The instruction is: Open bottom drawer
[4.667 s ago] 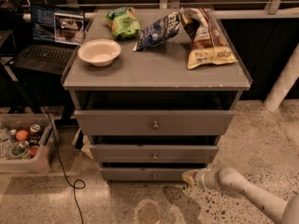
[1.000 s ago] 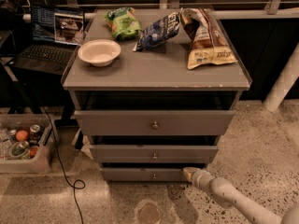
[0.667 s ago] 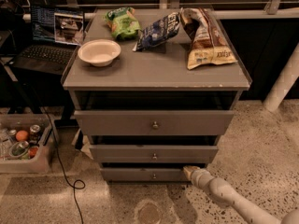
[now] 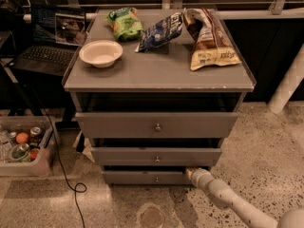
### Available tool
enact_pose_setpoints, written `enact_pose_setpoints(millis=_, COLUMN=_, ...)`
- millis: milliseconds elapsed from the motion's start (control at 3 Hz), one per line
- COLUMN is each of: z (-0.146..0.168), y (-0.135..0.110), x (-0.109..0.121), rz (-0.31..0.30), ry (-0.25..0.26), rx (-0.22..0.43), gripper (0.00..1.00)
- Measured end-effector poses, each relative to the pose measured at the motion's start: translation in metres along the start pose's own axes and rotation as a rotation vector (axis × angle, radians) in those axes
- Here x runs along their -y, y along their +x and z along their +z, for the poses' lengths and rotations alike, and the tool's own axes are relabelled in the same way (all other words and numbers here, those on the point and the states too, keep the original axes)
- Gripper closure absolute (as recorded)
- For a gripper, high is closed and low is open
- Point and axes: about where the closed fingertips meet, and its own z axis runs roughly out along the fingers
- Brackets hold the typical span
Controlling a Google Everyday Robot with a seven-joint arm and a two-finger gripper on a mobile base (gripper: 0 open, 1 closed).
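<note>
The robot's pale gripper (image 4: 192, 173), its hold impossible to tell, is low by the floor at the right end of the narrow grey wooden bottom drawer (image 4: 137, 177), whose front and small round metal knob (image 4: 156, 178) lie to its left.

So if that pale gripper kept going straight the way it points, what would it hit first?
Probably the right end of the narrow grey wooden bottom drawer: the gripper, low at the right side of the cabinet, points up-left at it. Whether they touch is unclear.
</note>
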Motion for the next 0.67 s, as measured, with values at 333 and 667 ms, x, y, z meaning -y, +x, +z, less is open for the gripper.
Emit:
enact_pose_setpoints(millis=333, z=0.0045, y=0.0013, x=-0.0023, rz=-0.008, ry=0.003, rx=-0.019, gripper=1.00)
enact_pose_setpoints(millis=667, z=0.0139, y=0.0037, x=-0.0053, rz=-0.013, ry=0.006, rx=-0.062, gripper=1.00)
